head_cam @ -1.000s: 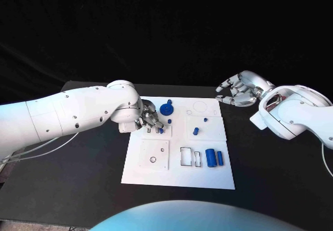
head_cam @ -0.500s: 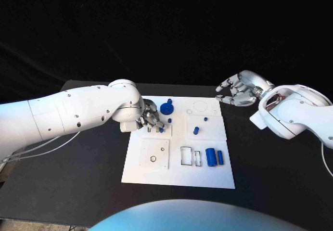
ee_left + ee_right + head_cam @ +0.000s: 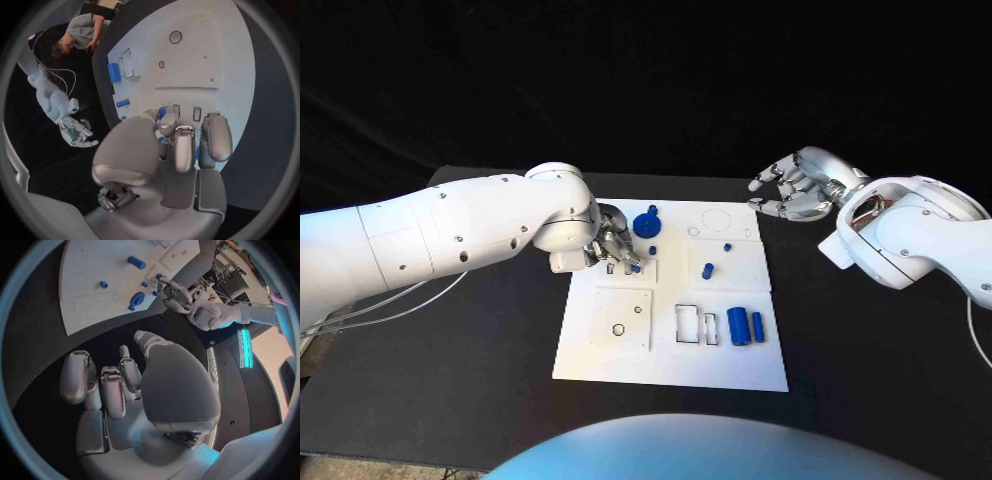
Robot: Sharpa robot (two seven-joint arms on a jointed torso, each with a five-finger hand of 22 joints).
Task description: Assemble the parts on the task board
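Black bench [image 3: 473, 400], white flat task board [image 3: 733, 370]: your left hand [image 3: 612, 248] pinches a small blue part [image 3: 164, 112] at the board's far-left corner; right hand [image 3: 790, 195] hovers off-board, fingers curled, empty. Risk: part tilts, jams its slot.

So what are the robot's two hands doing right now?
Left hand: fingers over the white board, pinching a small blue piece.
Right hand: off the board, fingers curled, holding nothing.

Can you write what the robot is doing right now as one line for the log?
left hand: fingers curled around a small blue part, over task board | right hand: off board, holds nothing
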